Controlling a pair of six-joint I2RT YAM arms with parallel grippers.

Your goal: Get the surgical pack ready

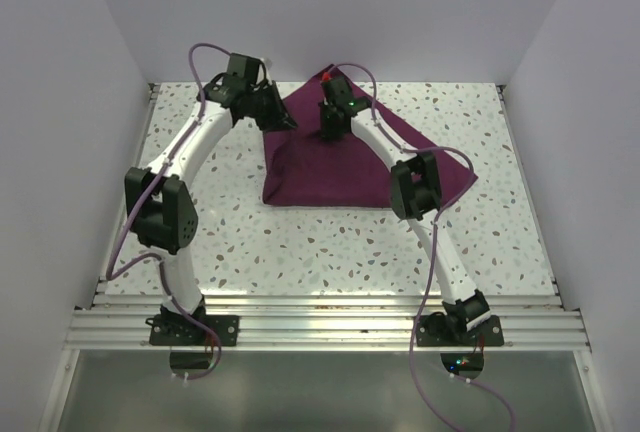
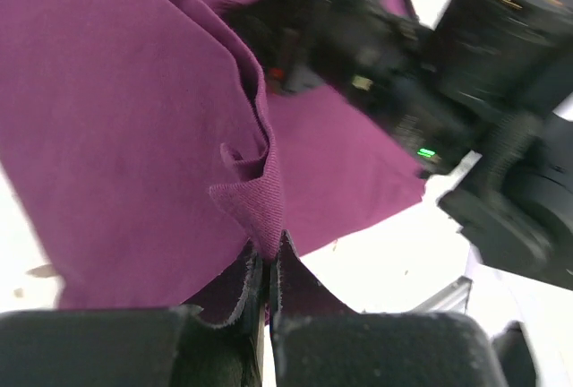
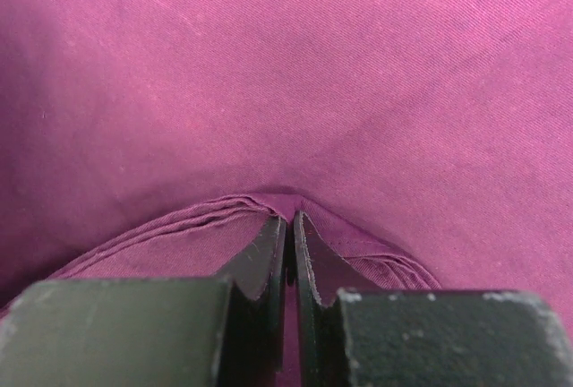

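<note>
The surgical pack shows only as its dark-purple cloth (image 1: 330, 177), lying folded into a rough triangle at the back middle of the table. My left gripper (image 1: 283, 120) is at the cloth's upper left edge. In the left wrist view it (image 2: 269, 253) is shut on a pinched corner of the cloth (image 2: 107, 118), which rises in folds. My right gripper (image 1: 331, 135) points down onto the cloth's upper middle. Seen from the right wrist, it (image 3: 289, 221) is shut on a layered hem of the cloth (image 3: 313, 73). Whatever lies under the cloth is hidden.
The speckled white table (image 1: 300, 252) is walled by white panels at the left, right and back. An aluminium rail (image 1: 320, 327) runs along the near edge. The right arm's elbow (image 1: 415, 187) hangs over the cloth's right part, and its black wrist (image 2: 403, 73) is close to the left gripper.
</note>
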